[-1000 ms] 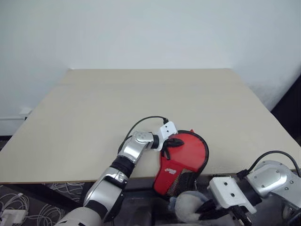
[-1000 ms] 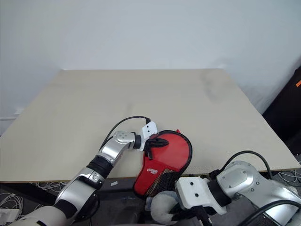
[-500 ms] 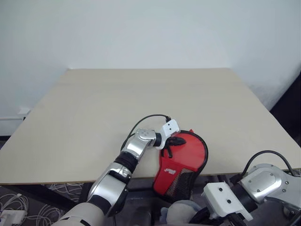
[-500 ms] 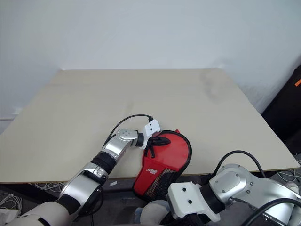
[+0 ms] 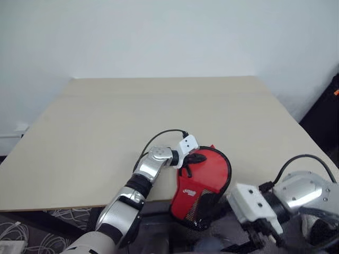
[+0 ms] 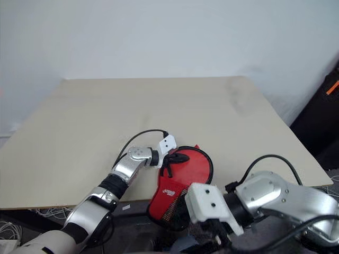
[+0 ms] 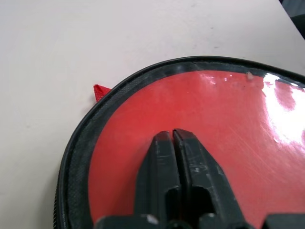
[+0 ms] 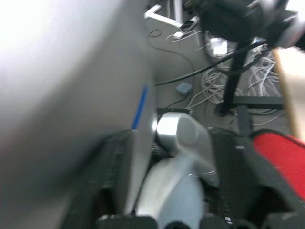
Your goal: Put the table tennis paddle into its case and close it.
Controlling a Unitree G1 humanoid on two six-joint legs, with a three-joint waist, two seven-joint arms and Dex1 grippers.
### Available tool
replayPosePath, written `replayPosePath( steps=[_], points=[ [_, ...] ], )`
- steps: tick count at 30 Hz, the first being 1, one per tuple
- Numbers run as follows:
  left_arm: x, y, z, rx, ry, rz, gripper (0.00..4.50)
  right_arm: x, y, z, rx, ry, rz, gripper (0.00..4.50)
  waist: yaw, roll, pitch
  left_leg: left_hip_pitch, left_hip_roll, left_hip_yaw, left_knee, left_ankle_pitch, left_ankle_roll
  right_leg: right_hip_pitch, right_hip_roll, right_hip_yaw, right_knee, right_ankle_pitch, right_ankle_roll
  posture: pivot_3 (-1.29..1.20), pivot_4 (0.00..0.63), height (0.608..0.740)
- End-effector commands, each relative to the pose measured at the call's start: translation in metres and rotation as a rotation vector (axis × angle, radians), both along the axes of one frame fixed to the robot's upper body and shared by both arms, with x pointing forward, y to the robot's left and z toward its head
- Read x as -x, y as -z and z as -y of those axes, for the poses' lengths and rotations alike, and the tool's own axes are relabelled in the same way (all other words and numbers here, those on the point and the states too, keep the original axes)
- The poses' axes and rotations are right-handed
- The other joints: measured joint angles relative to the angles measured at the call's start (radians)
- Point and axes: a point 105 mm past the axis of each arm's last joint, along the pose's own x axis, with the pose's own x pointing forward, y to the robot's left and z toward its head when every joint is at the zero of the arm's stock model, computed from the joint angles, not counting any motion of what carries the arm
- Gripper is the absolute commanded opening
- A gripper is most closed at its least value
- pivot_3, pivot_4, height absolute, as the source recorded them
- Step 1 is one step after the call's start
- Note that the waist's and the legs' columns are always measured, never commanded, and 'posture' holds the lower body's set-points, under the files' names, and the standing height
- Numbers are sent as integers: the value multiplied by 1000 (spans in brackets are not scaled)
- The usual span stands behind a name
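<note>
Since a second ago, our right arm is rising from below the near desk edge, and its fingers (image 8: 114, 191), which were pressed together, are now standing spread with nothing between them, as the right wrist view shows. Our left arm is barely shifting; its black fingers (image 7: 172, 143) are lying pressed together, tips resting on the glossy red face showing inside the red-and-black paddle-shaped soft zip case (image 5: 204, 182), pinching nothing. We are seeing the case lying at the near edge of the pale beige desk (image 5: 159, 114), its round part on the desk and its narrow end with the black mesh pocket and small white label hanging over the edge toward us. A black zipped rim is running around the red face, and a small red tab is poking out beside it in the left wrist view. We cannot tell whether that red face is the table tennis paddle or the case's lining. Our right hand is hovering just beside the case's overhanging end, apart from it.
</note>
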Motion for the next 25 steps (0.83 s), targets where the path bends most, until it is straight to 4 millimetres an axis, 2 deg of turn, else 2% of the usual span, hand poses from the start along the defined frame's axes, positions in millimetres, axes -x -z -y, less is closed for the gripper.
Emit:
replayPosePath(
  steps=[1, 5, 6, 10, 12, 15, 18, 20, 22, 25],
  points=[
    [1, 14, -24, -62, -73, -23, 1321, -21, -11, 0, -44, 46, 15, 4431, -1, 0, 0, 1, 1, 0, 0, 0, -1, 0, 0, 0, 0, 0, 0, 0, 0, 740],
    [-9, -1, -46, -44, -172, 35, 2716, -66, -16, 1, -87, 213, 66, 4500, -4, 1, 1, 0, 3, 2, -1, 1, 1, -2, 3, -1, 1, 1, -2, 0, 0, 740],
    [-10, -5, -53, -39, -199, 48, 3244, -79, -17, 2, -95, 261, 79, 4500, -3, 1, 1, 0, 4, 2, -2, 1, 2, -2, 4, -1, 1, 2, -3, 0, 0, 740],
    [-14, -18, -76, -22, -288, 84, 4476, -112, -16, 6, -104, 397, 120, 4500, -2, 1, 1, -2, 5, 2, -2, 1, 2, -3, 5, 0, 1, 2, -4, 0, 0, 740],
    [-13, -25, -92, -17, -328, 97, 4476, -128, -14, 6, -105, 464, 142, 4500, -1, 1, 1, -5, 5, 2, -2, 1, 2, -5, 5, 0, 1, 2, -4, 0, 0, 740],
    [-12, -57, -128, 7, -455, 173, 4476, -161, -12, 15, -120, 626, 156, 4500, -7, 1, 1, -8, 5, 3, -1, 1, 2, -9, 5, 1, 2, 3, -5, 0, 0, 740],
    [-4, -74, -156, 12, -542, 198, 4476, -174, -6, 18, -110, 686, 166, 4500, -5, 1, 1, -17, 6, 3, 0, 1, 2, -18, 6, 1, 4, 7, -5, 0, 0, 740],
    [3, -81, -171, 25, -597, 187, 4476, -184, -3, 20, -107, 734, 173, 4500, -2, 2, 2, -17, 6, 3, -1, 1, 2, -18, 6, 1, 3, 8, -8, 0, 0, 740],
    [8, -84, -177, 46, -624, 166, 4476, -192, -1, 22, -104, 765, 172, 4500, 0, 2, 2, -17, 5, 4, -1, 1, 2, -17, 6, 1, 3, 8, -7, 0, 0, 740],
    [13, -81, -190, 54, -689, 146, 4476, -204, 1, 22, -104, 810, 168, 4500, -1, 2, 2, -15, 5, 4, 0, 1, 2, -16, 6, 1, 2, 6, -4, 0, 0, 740]
  ],
)
